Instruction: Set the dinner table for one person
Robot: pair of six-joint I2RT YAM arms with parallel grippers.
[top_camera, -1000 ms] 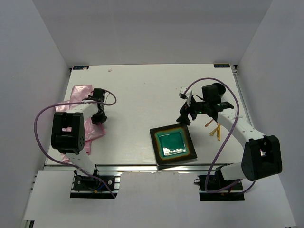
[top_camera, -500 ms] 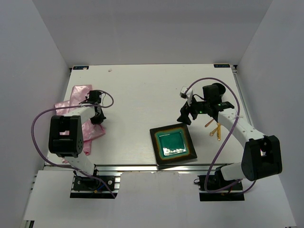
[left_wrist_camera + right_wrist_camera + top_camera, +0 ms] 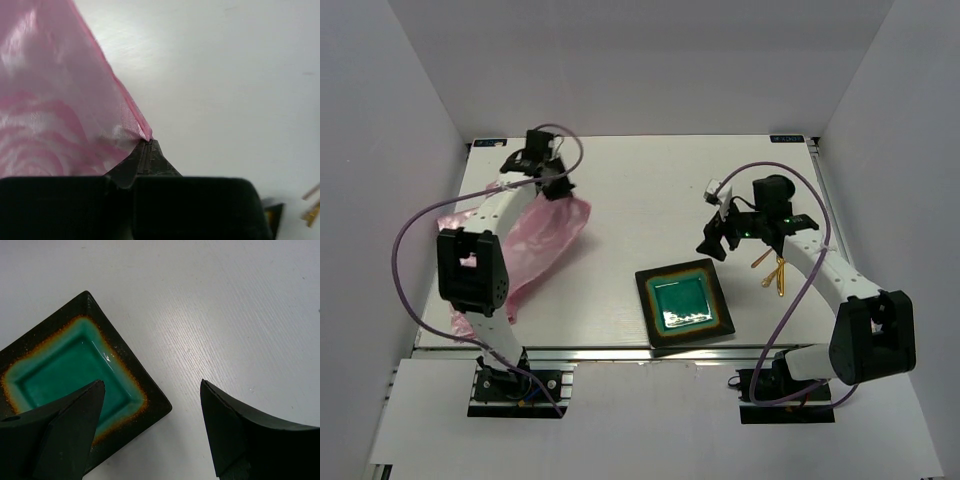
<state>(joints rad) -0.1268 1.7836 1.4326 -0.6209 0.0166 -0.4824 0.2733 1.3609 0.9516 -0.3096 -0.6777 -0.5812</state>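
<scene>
The dinner table (image 3: 620, 190) is a large white top. My left gripper (image 3: 563, 190) is shut on a corner of the shiny pink placemat (image 3: 535, 240) and holds it lifted at the far left; in the left wrist view the pink cloth (image 3: 55, 105) hangs from the closed fingertips (image 3: 148, 145). A square black plate with a green centre (image 3: 684, 305) lies near the front middle. My right gripper (image 3: 712, 243) is open and empty just above the plate's far corner (image 3: 75, 370). Gold cutlery (image 3: 775, 272) lies right of the plate.
White walls enclose the table on three sides. The metal-rail front edge (image 3: 590, 350) runs along the near side. Purple cables loop from both arms.
My left gripper has swung from the left middle up toward the far left, pulling the pink placemat up and spreading it out. The right arm has barely moved.
</scene>
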